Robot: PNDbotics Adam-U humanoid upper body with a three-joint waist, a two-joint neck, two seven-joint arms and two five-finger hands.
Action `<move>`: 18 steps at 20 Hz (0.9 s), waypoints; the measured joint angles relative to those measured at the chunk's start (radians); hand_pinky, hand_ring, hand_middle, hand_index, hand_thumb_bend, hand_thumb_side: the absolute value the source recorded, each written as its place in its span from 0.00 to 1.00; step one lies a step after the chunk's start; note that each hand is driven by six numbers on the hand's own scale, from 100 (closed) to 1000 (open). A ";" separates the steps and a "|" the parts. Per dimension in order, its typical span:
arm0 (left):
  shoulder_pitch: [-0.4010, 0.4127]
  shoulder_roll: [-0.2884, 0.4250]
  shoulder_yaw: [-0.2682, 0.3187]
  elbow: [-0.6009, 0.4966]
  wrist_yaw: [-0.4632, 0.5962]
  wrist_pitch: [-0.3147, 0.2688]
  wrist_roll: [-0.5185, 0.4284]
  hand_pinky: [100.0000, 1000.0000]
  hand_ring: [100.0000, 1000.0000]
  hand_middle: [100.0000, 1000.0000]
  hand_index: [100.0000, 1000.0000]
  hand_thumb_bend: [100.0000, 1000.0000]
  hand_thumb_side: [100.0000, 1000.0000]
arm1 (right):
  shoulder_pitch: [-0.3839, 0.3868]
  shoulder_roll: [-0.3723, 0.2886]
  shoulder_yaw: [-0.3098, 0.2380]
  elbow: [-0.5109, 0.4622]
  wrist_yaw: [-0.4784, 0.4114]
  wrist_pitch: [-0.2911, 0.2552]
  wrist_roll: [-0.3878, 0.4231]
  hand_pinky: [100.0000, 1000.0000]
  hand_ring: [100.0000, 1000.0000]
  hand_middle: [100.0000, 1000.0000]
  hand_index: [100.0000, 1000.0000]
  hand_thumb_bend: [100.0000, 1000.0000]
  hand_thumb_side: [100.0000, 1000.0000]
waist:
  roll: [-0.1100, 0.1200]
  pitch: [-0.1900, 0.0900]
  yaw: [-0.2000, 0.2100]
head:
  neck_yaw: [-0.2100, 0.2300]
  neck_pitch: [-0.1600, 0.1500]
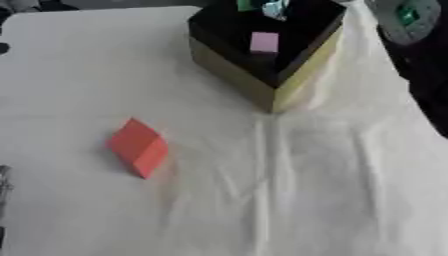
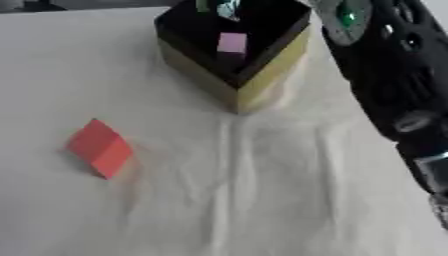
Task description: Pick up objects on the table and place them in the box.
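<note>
A red block (image 1: 138,146) lies on the white cloth at the left, standing apart from everything else. The box (image 1: 293,80), with yellow walls and a black inside, sits at the far middle. A pink block (image 1: 264,42) rests inside it. At the box's far rim I see a small green shape (image 1: 246,4) and a pale teal shape (image 1: 276,8), both cut off by the picture's top edge. My right arm (image 2: 394,90) runs up the right side, and my right hand (image 2: 346,17) shows as a grey part with a green light beside the box's far right corner.
The white cloth (image 1: 262,200) has creases running from the box toward me. A grey sliver (image 1: 3,185) at the left edge looks like part of my left hand. The table's far edge lies just behind the box.
</note>
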State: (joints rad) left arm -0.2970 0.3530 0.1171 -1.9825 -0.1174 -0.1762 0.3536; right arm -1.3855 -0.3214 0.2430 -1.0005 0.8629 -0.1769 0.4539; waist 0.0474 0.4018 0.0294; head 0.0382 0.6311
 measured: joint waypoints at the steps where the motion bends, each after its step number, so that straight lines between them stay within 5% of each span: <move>1: -0.002 0.000 -0.001 0.000 0.000 0.000 0.000 0.65 0.68 0.69 0.63 0.00 0.89 | -0.003 0.006 -0.012 0.018 0.020 -0.003 -0.011 0.78 0.75 0.51 0.66 0.04 0.28 | 0.000 0.001 0.000 | -0.002 0.000; 6: -0.002 0.000 -0.002 0.000 0.000 0.000 -0.001 0.65 0.68 0.69 0.63 0.00 0.89 | -0.005 0.032 -0.034 0.097 0.107 -0.031 -0.039 0.77 0.76 0.52 0.67 0.09 0.29 | 0.000 0.002 0.002 | -0.009 -0.008; 7: -0.002 0.000 -0.002 0.000 0.000 0.000 -0.001 0.65 0.68 0.69 0.63 0.00 0.89 | -0.005 0.036 -0.034 0.113 0.123 -0.038 -0.042 0.77 0.76 0.52 0.68 0.17 0.18 | 0.000 0.002 0.003 | -0.010 -0.008; 8: -0.002 0.000 -0.002 0.000 0.000 0.000 -0.001 0.65 0.68 0.69 0.63 0.00 0.89 | -0.005 0.040 -0.034 0.130 0.142 -0.044 -0.045 0.77 0.77 0.53 0.69 0.12 0.29 | 0.000 0.002 0.004 | -0.011 -0.008; 18: -0.003 0.000 -0.002 0.000 0.000 0.000 -0.001 0.65 0.68 0.69 0.63 0.00 0.89 | -0.003 0.071 -0.071 0.260 0.309 -0.072 -0.098 0.80 0.87 0.73 0.80 0.24 0.38 | 0.000 0.005 0.009 | -0.015 -0.016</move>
State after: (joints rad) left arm -0.2998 0.3529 0.1147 -1.9825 -0.1173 -0.1762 0.3528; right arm -1.3888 -0.2501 0.1720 -0.7405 1.1721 -0.2487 0.3560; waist 0.0473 0.4071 0.0387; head 0.0230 0.6155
